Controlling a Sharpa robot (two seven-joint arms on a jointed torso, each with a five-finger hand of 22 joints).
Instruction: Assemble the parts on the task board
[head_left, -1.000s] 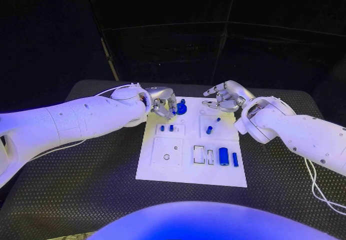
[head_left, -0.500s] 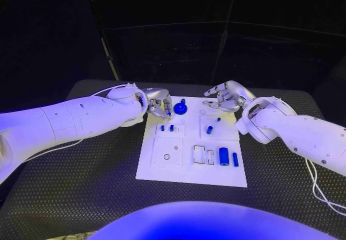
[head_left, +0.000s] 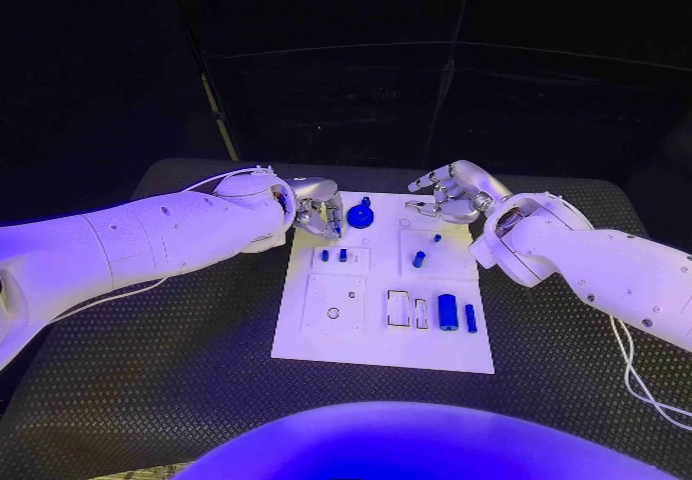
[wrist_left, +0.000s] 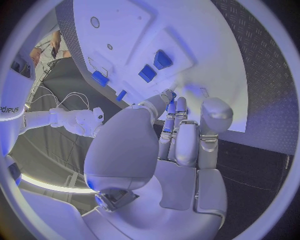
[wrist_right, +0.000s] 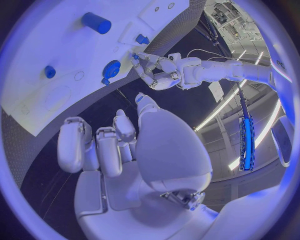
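Since a second ago the left robot hand (head_left: 319, 213) has eased away from the round blue knob (head_left: 359, 213) at the task board's (head_left: 335, 340) far edge, fingers curled, holding a small blue part. Right robot hand (head_left: 451, 195) hovers there too, loosely spread and empty. Seemingly that knob is seated, with other parts left.

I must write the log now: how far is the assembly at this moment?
Early stage. A blue round part stands at the board's far edge. Left hand is beside it, fingers curled, apparently holding a small blue part; right hand hovers empty. Several blue parts lie loose on the board.
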